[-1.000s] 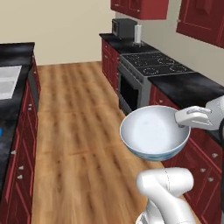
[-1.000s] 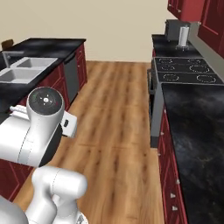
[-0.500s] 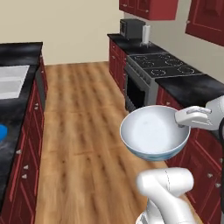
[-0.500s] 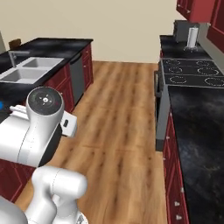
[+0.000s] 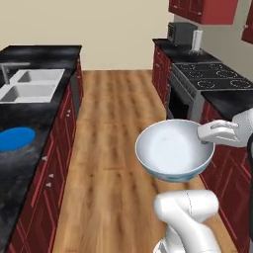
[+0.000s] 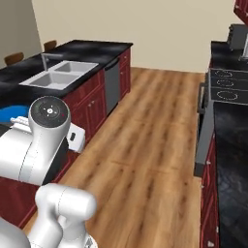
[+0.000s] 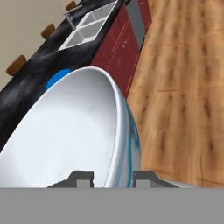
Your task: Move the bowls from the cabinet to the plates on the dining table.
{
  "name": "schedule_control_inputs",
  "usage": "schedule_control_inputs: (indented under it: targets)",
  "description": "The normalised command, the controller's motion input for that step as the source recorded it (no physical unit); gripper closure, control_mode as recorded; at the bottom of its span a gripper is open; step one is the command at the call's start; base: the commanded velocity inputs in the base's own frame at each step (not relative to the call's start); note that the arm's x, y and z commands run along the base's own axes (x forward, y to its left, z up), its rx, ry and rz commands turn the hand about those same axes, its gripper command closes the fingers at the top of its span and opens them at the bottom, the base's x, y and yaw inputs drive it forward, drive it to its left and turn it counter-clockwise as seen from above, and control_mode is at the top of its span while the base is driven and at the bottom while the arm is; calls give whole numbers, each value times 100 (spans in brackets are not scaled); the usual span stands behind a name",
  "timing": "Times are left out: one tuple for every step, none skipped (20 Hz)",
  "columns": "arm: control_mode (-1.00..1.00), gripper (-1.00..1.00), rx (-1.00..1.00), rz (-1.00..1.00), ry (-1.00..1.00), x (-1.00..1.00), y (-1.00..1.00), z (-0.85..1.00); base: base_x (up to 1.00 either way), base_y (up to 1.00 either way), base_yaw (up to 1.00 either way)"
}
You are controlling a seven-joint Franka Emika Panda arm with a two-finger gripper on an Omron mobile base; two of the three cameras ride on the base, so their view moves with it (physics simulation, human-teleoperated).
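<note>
Rendered under even, diffuse brightness, with no visible lamp or window. Lacked hard cast shadows anywhere on the wooden floor (image 5: pixel 116 148). Showed faint mottled sheen on the black counter (image 5: pixel 29 163) at the left. Looked soft and low in detail throughout, with slightly jagged edges. Shaded the white bowl (image 7: pixel 65 135) gently inside, without glare. Showed no edge bending.

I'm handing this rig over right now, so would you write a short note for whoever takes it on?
Gripper: shut on the rim of the white bowl, carried above the wooden floor.
Blue plate: bare, on the dining table to the left, near the sink.
Done: this bowl is picked up and the table is in sight.
Left: set this bowl on a plate, likely the blue one. The second bowl and orange-red plate are not in sight, so their state is unconfirmed.
</note>
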Motion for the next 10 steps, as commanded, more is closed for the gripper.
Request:
schedule_control_inputs:
  targets:
    - [100,100,0,0,0,0,0,0,25,0,32]
    - [100,100,0,0,0,0,0,0,26,0,33]
    - [100,100,0,0,0,0,0,0,25,0,32]
    - [100,100,0,0,0,0,0,0,24,0,32]
    - [100,100,0,0,0,0,0,0,24,0,33]
    - [100,100,0,0,0,0,0,0,23,0,35]
    - [100,100,0,0,0,0,0,0,24,0,35]
    - [100,100,0,0,0,0,0,0,23,0,37]
    - [100,100,0,0,0,0,0,0,22,0,37]
    - [100,100,0,0,0,0,0,0,22,0,37]
